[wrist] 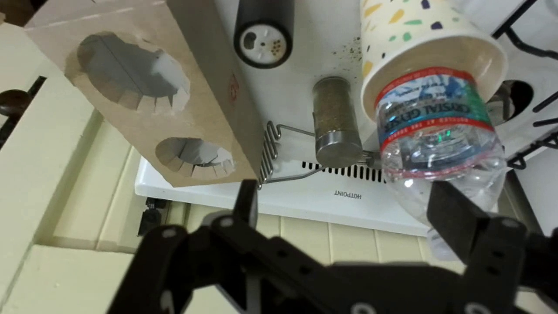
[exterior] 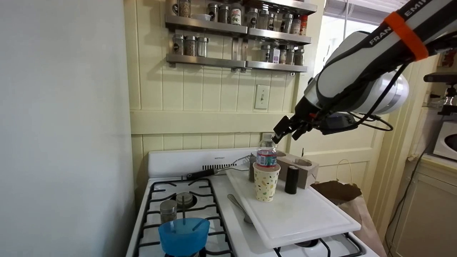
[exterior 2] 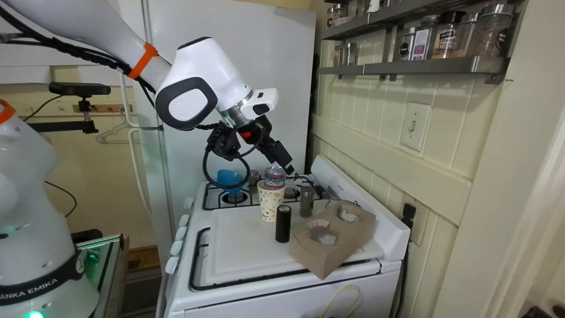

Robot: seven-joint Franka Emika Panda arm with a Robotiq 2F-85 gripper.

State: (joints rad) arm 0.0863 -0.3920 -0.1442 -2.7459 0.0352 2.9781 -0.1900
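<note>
My gripper (wrist: pixel 348 205) is open, with nothing between its fingers. In an exterior view the gripper (exterior: pixel 286 135) is beside the cap of a clear water bottle (exterior: pixel 267 157). The bottle stands in a speckled paper cup (exterior: pixel 266 184) on a white cutting board (exterior: pixel 303 221). In the wrist view one finger covers part of the bottle (wrist: pixel 436 117); I cannot tell whether it touches. A black-sided shaker (wrist: pixel 263 43), a steel-lidded spice jar (wrist: pixel 335 117) and a brown box with two holes (wrist: pixel 209 87) stand near the cup. They also show in both exterior views.
The board lies across a white gas stove (exterior 2: pixel 247 300). A blue bowl (exterior: pixel 184 235), a small jar (exterior: pixel 168 211) and a spoon (exterior: pixel 241 208) are beside it. A wire-ended tool (exterior: pixel 201 174) lies at the back. Spice shelves (exterior: pixel 207 61) hang on the wall; a refrigerator (exterior 2: pixel 265 66) stands beside the stove.
</note>
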